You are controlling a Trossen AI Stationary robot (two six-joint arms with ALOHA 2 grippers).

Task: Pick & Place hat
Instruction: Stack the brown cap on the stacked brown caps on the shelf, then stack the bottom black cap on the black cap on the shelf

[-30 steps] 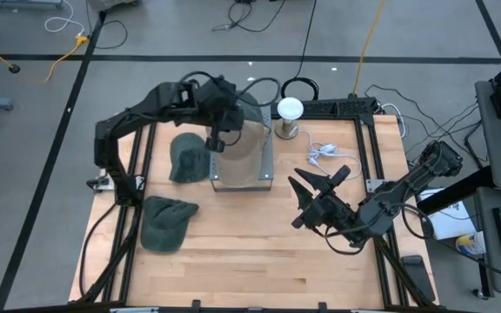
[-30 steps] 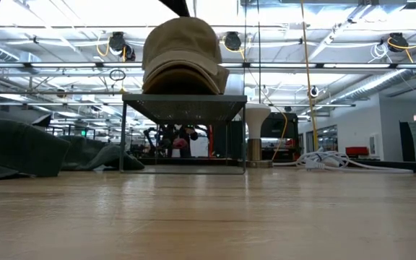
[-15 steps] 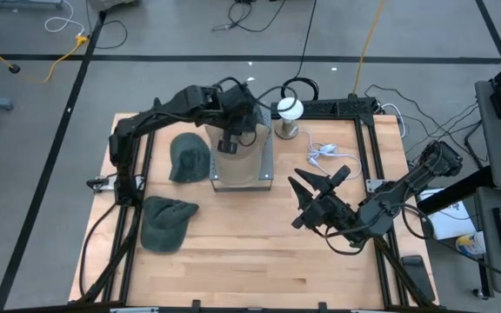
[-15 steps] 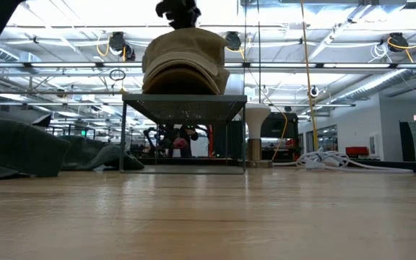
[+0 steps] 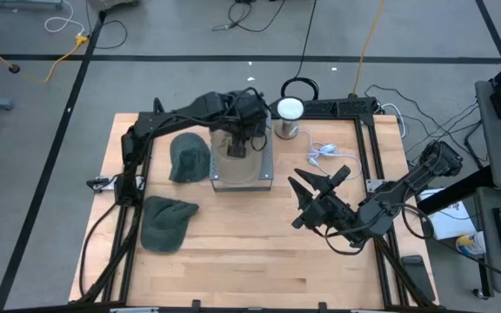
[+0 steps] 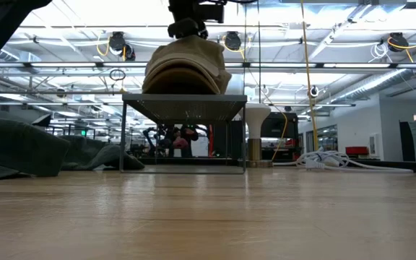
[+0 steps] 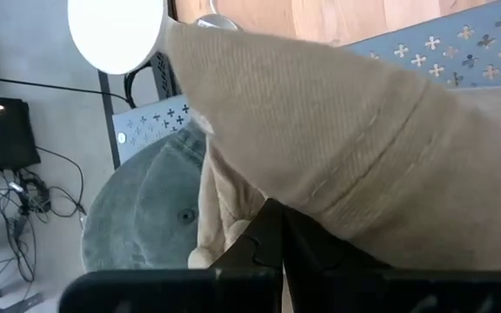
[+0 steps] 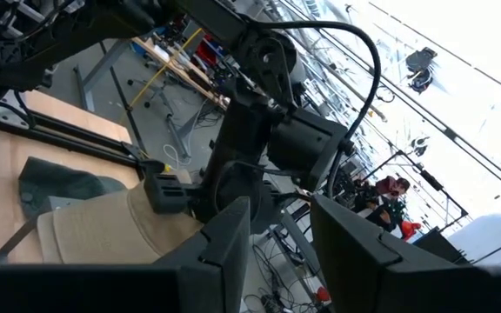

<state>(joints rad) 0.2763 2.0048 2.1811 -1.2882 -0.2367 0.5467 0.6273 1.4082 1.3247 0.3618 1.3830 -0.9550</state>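
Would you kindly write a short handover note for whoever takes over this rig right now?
Left gripper: fingers shut, pinching the top of the tan hat, which sits on the perforated stand.
Right gripper: parked over the table's right side, fingers apart, holding nothing.
Two green hats remain on the table: one beside the stand, one nearer the front-left.
Done: tan hat on stand. Left: release it, then move the green hats.

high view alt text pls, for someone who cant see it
Seen from above, the left gripper is shut on a tan hat lying on a small metal stand at the back of a wooden table. Two dark green hats lie left of the stand; the right gripper waits at right.
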